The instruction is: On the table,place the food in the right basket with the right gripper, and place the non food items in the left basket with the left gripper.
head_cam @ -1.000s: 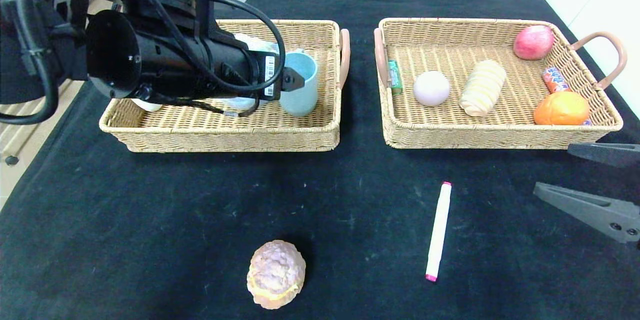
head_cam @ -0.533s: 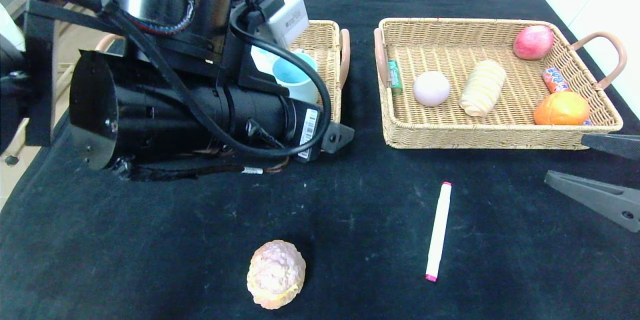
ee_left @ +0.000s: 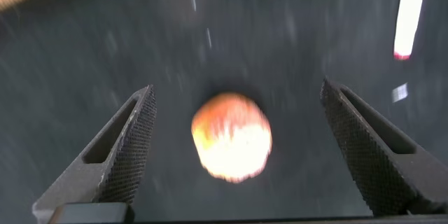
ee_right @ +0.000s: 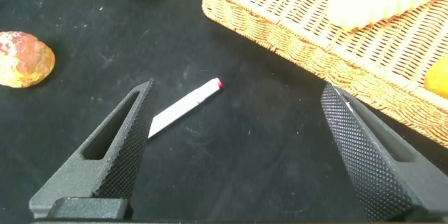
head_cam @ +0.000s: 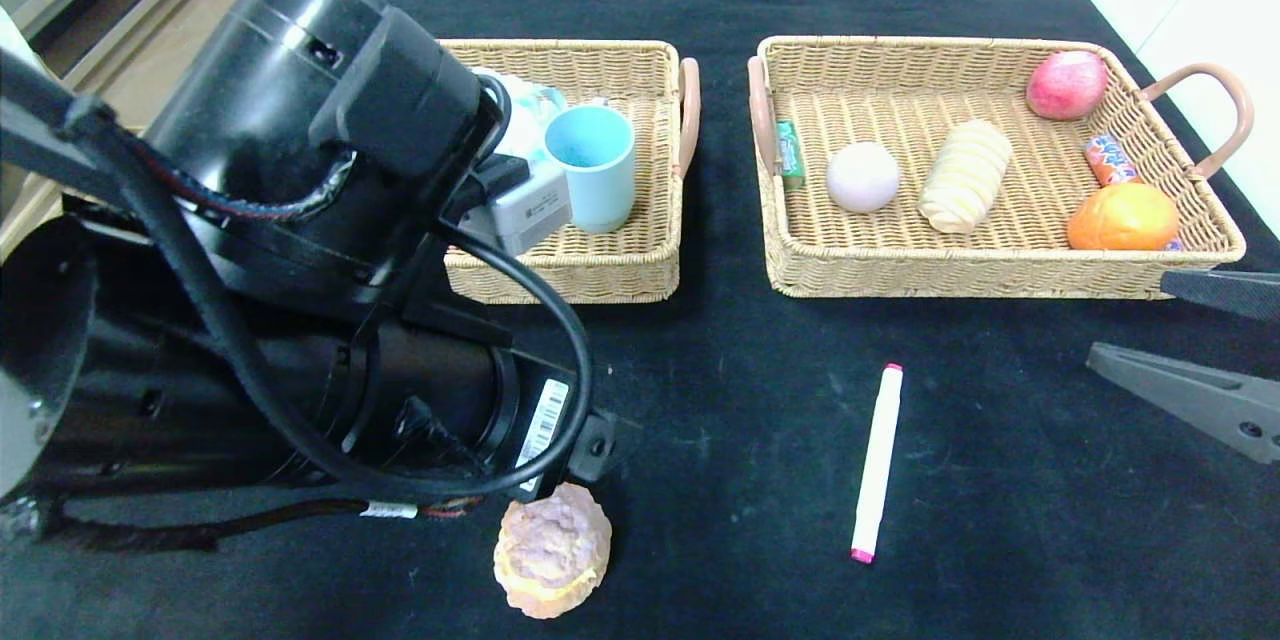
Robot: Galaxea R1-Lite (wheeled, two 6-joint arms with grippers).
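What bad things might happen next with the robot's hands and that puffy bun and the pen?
1. The left gripper, open, is above the cream puff. That is food, so it may land in the left basket.
2. The marker lies near the open right gripper, which handles food only.
3. The left arm hides part of the left basket and could bump the blue cup.

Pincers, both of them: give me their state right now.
Left pincer: open, empty, above the cream puff.
Right pincer: open, empty, to the right of the marker.
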